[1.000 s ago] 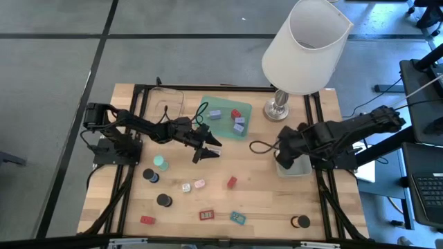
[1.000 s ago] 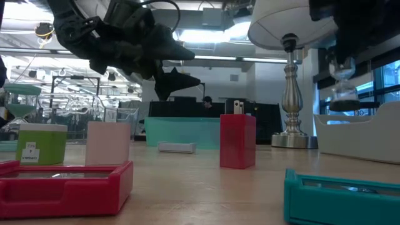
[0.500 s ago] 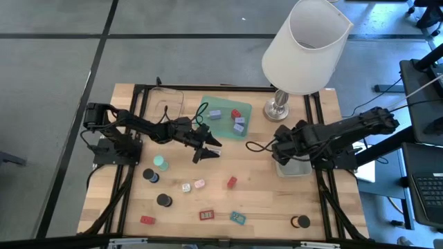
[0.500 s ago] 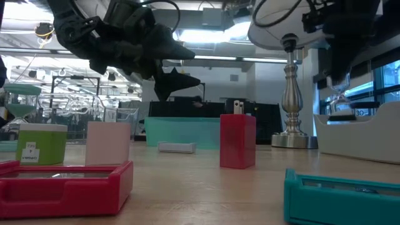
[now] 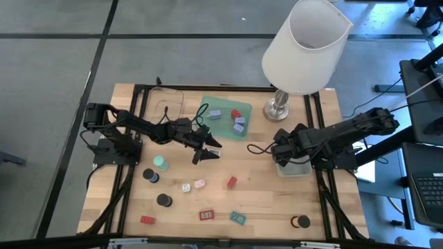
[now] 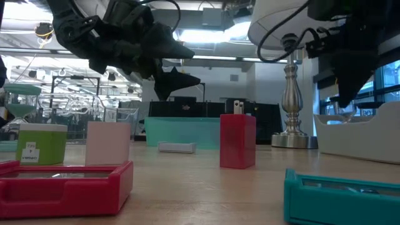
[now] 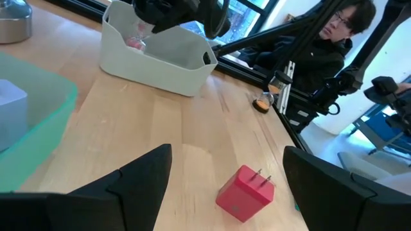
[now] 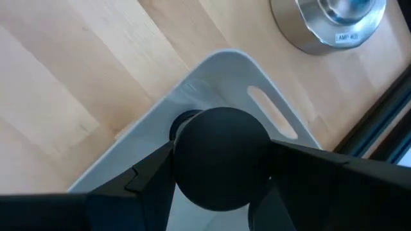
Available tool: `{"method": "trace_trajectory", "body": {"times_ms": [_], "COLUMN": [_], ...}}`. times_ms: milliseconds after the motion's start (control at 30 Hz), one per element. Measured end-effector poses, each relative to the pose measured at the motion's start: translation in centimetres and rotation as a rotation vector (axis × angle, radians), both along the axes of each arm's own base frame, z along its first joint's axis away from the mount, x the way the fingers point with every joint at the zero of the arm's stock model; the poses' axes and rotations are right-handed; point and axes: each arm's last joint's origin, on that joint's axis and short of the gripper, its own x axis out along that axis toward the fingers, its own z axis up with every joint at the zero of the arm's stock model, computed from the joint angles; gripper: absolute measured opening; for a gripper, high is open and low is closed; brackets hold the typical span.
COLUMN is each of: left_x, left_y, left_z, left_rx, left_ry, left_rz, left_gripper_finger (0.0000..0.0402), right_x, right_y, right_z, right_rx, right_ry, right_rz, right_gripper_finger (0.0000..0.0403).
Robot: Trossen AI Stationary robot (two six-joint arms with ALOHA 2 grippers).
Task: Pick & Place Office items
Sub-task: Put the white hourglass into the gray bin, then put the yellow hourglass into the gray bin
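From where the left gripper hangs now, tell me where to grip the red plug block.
Take the red plug block across its two flat side faces, coming down from above. It stands upright, prongs pointing up, just ahead of the open left gripper, so avoid the pronged end.

left claw (image 5: 210,149) spread wide, right claw (image 8: 221,160) clamped

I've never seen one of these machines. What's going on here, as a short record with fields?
Left gripper: open, hanging above the table's middle, holding nothing
Right gripper: shut on a black round cap, over the grey tray
Green tray: holds a few small blocks
Red block: on the table, beyond the left gripper's fingers
Lamp: at the table's far edge
Person: beyond the table
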Motion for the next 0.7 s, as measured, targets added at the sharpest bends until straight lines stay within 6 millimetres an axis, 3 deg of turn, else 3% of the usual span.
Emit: {"method": "trace_trajectory", "body": {"times_ms": [300, 533, 700], "left_x": [0.0, 0.0, 0.0], "left_y": [0.0, 0.0, 0.0], "left_z": [0.0, 0.0, 0.0], "left_rx": [0.001, 0.001, 0.011], "left_ry": [0.000, 0.000, -0.003], "left_rz": [0.000, 0.000, -0.002], "left_gripper_finger": [0.0294, 0.0294, 0.0294], "right_x": [-0.1, -0.1, 0.3], "right_y": [-0.6, -1.0, -1.1], "right_z": [-1.0, -0.9, 0.3], "right_rx": [-0.016, -0.027, -0.026], "right_ry": [0.001, -0.002, -0.003], "right_rz": [-0.022, -0.042, -0.047], "right_gripper_finger": [0.0226, 0.0272, 0.0298]}}
